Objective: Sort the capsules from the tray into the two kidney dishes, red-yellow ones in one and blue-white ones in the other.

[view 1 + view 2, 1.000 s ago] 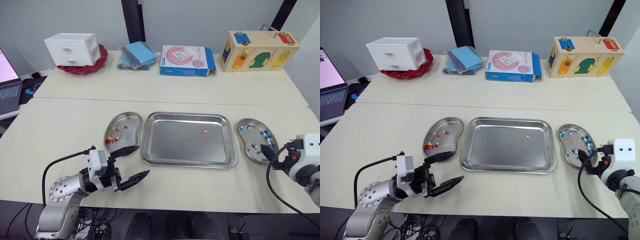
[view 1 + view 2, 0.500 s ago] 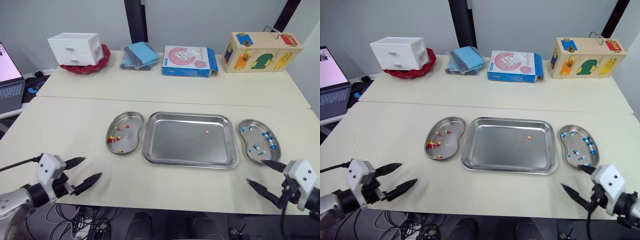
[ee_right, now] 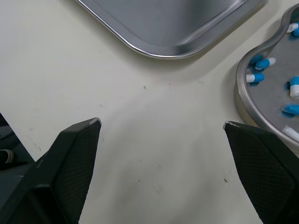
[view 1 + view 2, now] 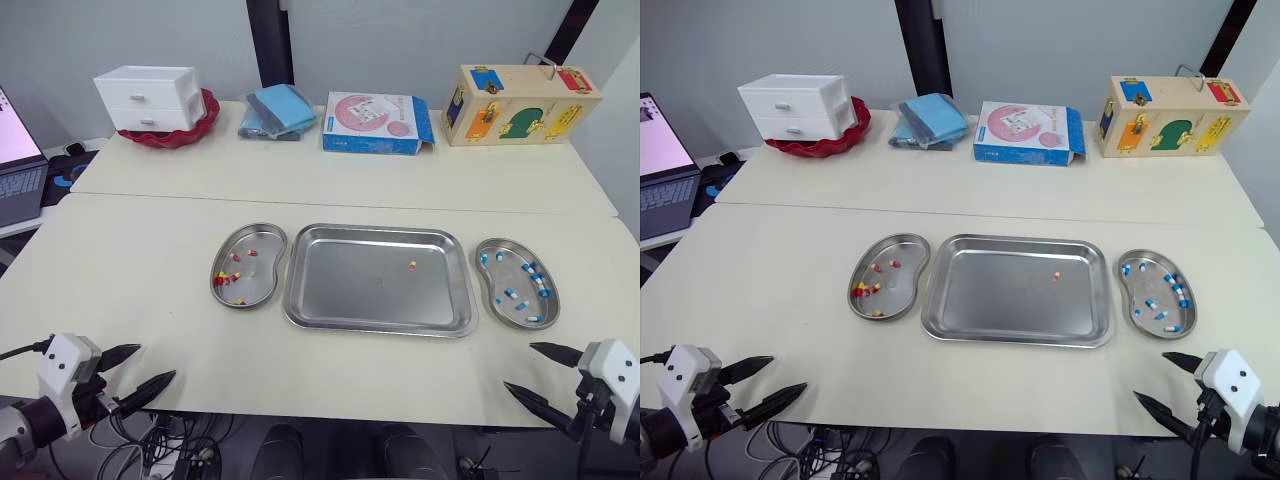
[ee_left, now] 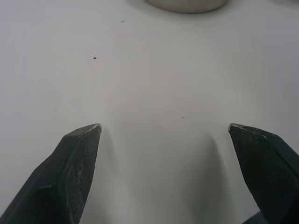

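Note:
A steel tray point(image 4: 350, 290) lies mid-table with one red-yellow capsule point(image 4: 411, 265) in its far right part. To its left, a kidney dish point(image 4: 262, 272) holds several red-yellow capsules point(image 4: 219, 279). The kidney dish point(image 4: 500, 275) to the tray's right holds several blue-white capsules point(image 4: 528, 270). My left gripper point(image 4: 157, 361) hovers open and empty at the table's front left edge, well short of the left dish. My right gripper point(image 4: 518, 365) is open and empty at the front right edge, just in front of the right dish point(image 3: 254, 100).
Along the back of the far table stand a white drawer unit point(image 4: 145, 97) on a red bowl, folded blue cloth point(image 4: 277, 108), a blue-pink box point(image 4: 375, 122) and a wooden latch box point(image 4: 520, 102). A laptop point(image 4: 15, 160) sits off the left side.
Both arms have pulled back to the table's front edge. The left gripper left the spot beside the left dish; the right gripper left the right dish. Both have stayed open.

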Robot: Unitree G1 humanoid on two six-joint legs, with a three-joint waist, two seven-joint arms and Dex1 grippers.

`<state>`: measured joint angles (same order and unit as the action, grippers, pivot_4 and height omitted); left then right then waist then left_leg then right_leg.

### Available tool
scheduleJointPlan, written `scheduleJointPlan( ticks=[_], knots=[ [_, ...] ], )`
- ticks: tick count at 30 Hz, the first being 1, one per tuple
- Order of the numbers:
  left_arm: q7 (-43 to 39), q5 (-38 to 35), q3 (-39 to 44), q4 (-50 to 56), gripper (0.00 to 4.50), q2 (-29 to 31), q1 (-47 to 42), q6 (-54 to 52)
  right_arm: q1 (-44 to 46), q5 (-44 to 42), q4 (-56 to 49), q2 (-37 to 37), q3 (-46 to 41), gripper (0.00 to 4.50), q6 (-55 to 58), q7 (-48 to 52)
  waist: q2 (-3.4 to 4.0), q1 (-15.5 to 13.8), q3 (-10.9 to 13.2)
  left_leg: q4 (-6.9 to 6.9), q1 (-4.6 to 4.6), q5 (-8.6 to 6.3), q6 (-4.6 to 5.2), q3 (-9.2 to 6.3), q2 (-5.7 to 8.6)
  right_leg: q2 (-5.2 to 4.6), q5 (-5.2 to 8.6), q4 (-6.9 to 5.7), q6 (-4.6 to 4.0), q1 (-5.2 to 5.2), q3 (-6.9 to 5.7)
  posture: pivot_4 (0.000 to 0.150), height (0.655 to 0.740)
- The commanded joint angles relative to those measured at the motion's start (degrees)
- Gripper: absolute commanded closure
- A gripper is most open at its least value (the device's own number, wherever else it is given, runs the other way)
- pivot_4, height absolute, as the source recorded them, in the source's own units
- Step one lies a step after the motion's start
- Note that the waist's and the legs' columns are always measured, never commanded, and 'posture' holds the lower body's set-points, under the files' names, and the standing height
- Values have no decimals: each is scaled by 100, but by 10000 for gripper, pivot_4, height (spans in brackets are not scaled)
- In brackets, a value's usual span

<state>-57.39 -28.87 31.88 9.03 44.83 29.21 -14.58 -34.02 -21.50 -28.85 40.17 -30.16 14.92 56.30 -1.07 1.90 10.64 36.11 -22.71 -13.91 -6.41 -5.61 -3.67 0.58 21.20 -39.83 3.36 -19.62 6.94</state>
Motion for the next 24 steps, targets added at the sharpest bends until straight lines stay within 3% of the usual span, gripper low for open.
scheduleJointPlan(
  ticks=[1, 16, 19, 24],
  knots=[
    [-25, -127, 112, 491, 0, 56, -81, -56, 112, -76, -178, -150, -34, 678, -263, -155, 0, -1, 0, 0, 0, 0, 0, -1, 0, 0, 0, 0, 0, 0, 0, 1500, 7302],
    [-50, -558, -285, 1720, 0, 72, -732, -782, 243, 233, -803, -748, 1105, 678, -708, -779, 1, -5, 0, 0, 1, 0, 0, -2, 0, 0, 0, -2, 0, 2, -1, 1500, 7302],
    [129, -688, -640, 2007, 0, 66, -1213, -992, 217, 246, -899, -815, 1254, 678, -665, -935, 1, -25, 0, 2, 1, 0, 0, -6, 1, 0, 0, -2, 0, 5, -4, 1500, 7302],
    [980, -593, -2027, 2280, 0, -360, -2737, -1658, 188, 278, -1031, -905, 1465, 678, -608, -1207, 4, -60, -1, 12, 2, 1, -1, -19, 5, -1, -2, -3, 3, 18, -14, 1500, 7302]
  ],
)
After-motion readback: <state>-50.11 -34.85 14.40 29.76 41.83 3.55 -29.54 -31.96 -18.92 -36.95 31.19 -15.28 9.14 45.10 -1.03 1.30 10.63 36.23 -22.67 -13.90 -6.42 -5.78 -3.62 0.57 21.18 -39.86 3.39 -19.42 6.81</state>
